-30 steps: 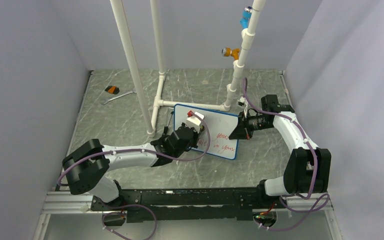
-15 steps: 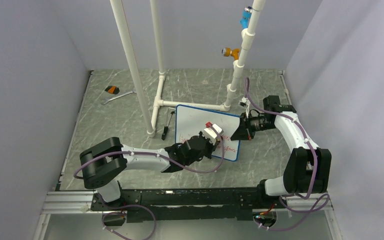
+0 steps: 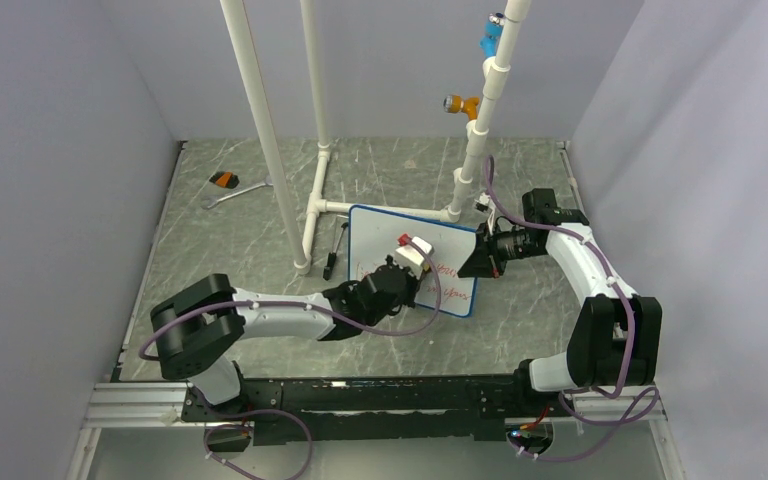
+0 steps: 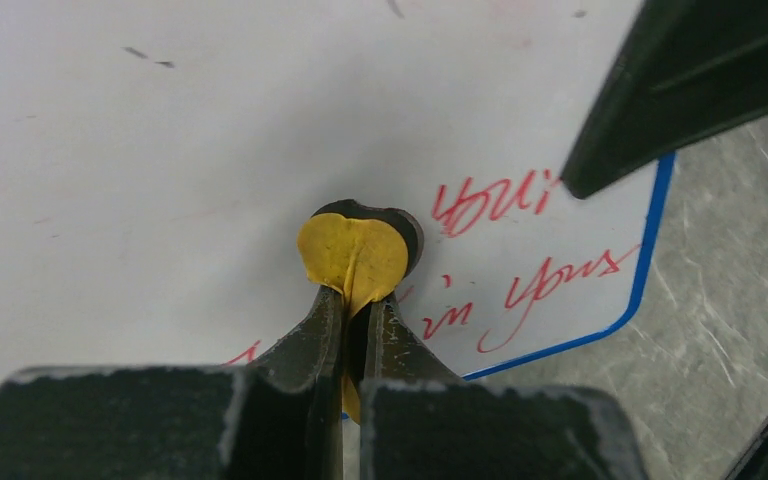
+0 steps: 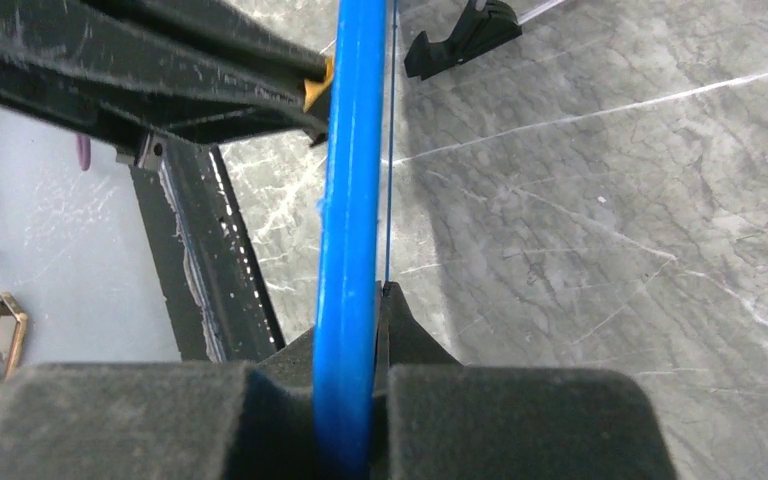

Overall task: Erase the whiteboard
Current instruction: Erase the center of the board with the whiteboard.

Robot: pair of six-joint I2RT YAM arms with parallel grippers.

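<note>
Mid-wipe, the left claw (image 4: pixel 357 300), pinched shut on a yellow pad (image 4: pixel 352 255), presses the whiteboard (image 3: pixel 380 235) at mid-table (image 3: pixel 240 240), whose blue edge the right claw (image 5: pixel 360 300) clamps; next, it should sweep right across the red words (image 4: pixel 520 290).

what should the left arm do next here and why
Probably slide the yellow pad, pinched in the left fingers, sideways across the red writing right beside it. Those words are not yet wiped off the whiteboard, and the right fingers clamp its blue frame, so the board should hold steady under the stroke.
</note>
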